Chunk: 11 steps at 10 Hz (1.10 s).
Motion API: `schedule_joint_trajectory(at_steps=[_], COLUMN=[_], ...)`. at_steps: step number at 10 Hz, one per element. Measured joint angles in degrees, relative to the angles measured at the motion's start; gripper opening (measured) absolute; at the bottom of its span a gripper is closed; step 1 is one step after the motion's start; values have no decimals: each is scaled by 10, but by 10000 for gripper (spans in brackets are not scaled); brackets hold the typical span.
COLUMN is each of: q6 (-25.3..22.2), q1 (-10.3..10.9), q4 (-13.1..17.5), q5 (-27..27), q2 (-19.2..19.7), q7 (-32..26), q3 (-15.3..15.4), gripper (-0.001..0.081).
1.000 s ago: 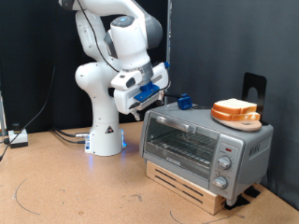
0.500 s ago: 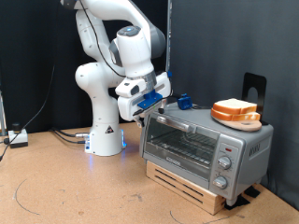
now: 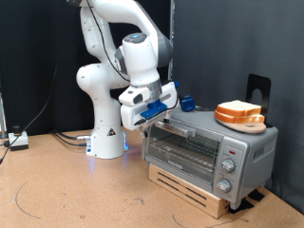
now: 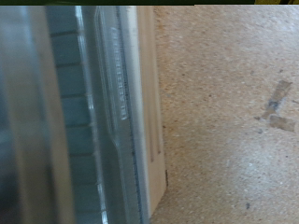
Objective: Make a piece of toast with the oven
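The silver toaster oven [image 3: 209,150] stands on the exterior view's right, its glass door shut. Two slices of toast [image 3: 239,111] lie on a round light tan plate [image 3: 228,122] on the oven's top. My gripper [image 3: 157,116] hangs at the oven's upper front corner on the exterior view's left, close to the grey bar handle [image 3: 180,127]; its fingers show below the hand. The wrist view shows the oven's glass door [image 4: 79,121] and handle [image 4: 117,84] very close, with no fingers in the picture.
The oven sits on a wooden slatted base [image 3: 195,193]. A black stand [image 3: 258,87] rises behind the plate and a blue object [image 3: 187,103] lies at the oven's back. The robot base [image 3: 104,133] and cables [image 3: 17,141] are on the left. The brown tabletop [image 3: 76,190] shows in front.
My gripper has moved down and to the exterior view's right, closer to the oven's upper front corner and handle. The oven, plate and toast have not moved.
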Motion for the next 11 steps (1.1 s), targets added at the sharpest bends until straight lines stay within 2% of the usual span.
schedule_joint_trajectory(at_steps=[5,11], q6=[29,29], q1=[-13,-13], q4=[36,74], q5=[2,2], q2=[69,108], q7=[-13,-48], q3=[-23,-52], gripper=[807,807])
